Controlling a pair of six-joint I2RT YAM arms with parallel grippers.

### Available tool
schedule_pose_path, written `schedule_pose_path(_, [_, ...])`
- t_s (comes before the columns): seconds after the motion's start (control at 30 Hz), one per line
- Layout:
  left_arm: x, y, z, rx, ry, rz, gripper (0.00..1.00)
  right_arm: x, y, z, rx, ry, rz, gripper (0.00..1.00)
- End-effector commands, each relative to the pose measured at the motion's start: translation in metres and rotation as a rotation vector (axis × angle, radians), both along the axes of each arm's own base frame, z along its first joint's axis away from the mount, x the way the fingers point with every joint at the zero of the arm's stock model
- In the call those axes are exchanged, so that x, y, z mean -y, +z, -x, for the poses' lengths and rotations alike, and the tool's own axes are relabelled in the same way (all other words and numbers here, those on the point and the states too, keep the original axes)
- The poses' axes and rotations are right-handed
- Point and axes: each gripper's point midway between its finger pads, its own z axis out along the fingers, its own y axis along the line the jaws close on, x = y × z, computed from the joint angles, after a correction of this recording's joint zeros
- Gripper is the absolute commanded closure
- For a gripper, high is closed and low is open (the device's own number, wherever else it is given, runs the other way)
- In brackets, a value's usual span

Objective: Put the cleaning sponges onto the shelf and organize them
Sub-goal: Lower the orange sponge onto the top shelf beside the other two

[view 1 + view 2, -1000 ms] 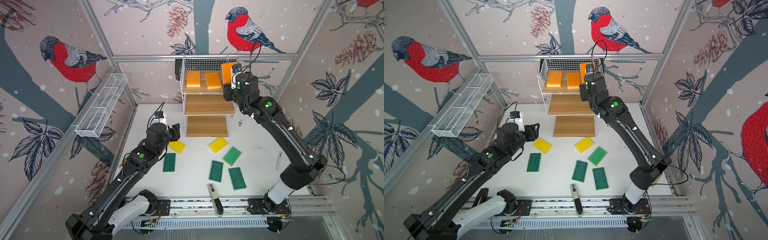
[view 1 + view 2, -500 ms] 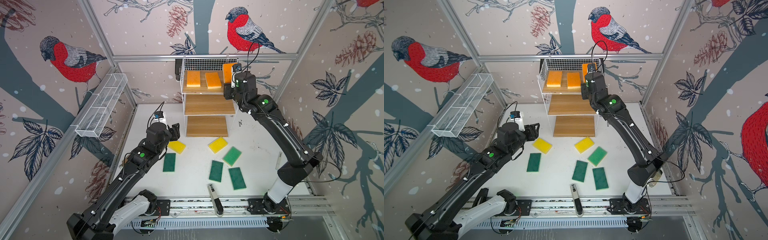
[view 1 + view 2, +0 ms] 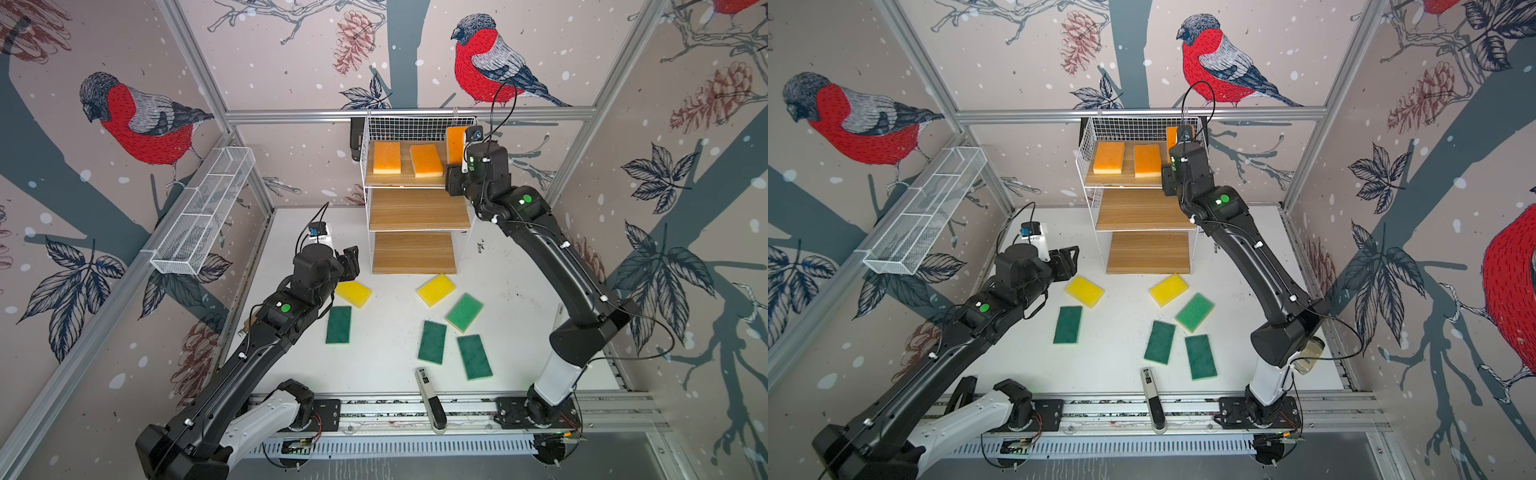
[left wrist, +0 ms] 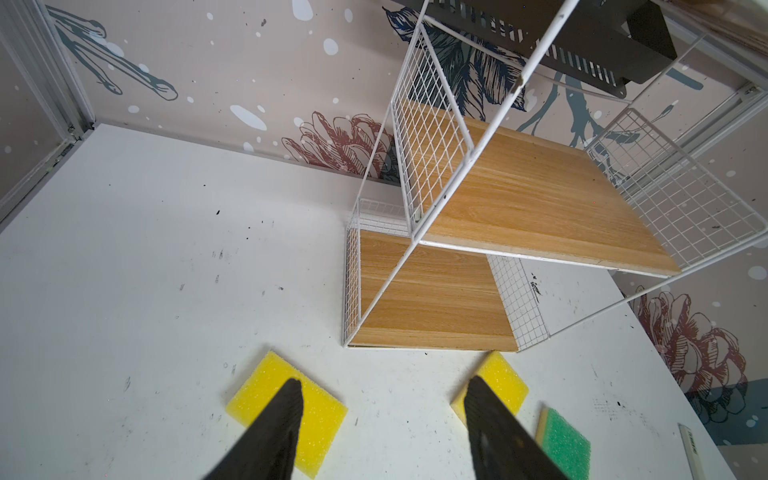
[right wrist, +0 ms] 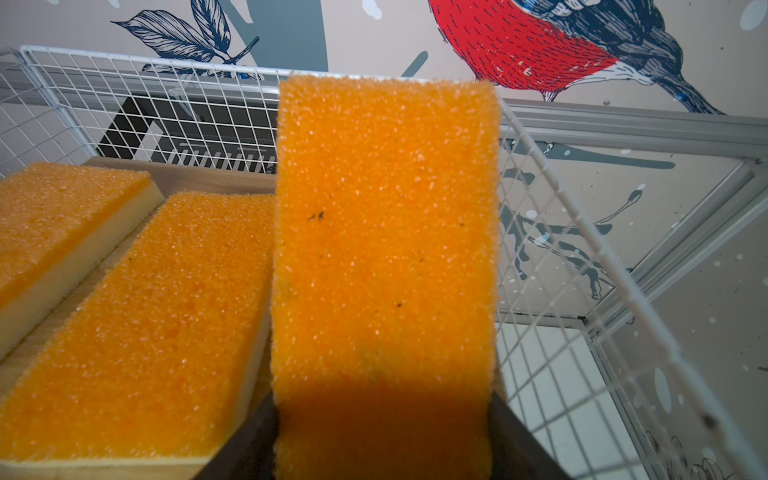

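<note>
One orange sponge (image 3: 455,143) stands upright on the shelf (image 3: 417,210), seemingly held.

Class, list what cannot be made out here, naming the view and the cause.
- Upright orange sponge: lower end hidden behind the right arm in both top views, cut off by the right wrist view's edge; whether it rests on the shelf is unclear.
- Right gripper: the sponge hides where its fingers meet it in the right wrist view; grip unclear.
- Handheld device: label too small in both top views.
</note>
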Motion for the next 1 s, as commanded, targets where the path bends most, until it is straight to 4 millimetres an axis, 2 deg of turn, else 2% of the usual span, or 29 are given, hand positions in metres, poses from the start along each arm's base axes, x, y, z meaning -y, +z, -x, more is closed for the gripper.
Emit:
schedule_pose_path(0.0, [0.003,0.007,-0.004,0.033,-0.009,0.019,0.37,0.0,0.001,-0.002,-0.002,-0.009,-0.016,0.33])
schedule_pose_path(0.67, [0.002,-0.001,-0.005,0.014,-0.008,0.022,0.37,0.011,0.006,0.002,0.004,-0.064,-0.04,0.26])
schedule_pose_path(0.97, [0.003,-0.004,-0.005,0.007,-0.011,0.028,0.37,0.014,0.02,0.008,0.033,-0.064,-0.063,0.22])
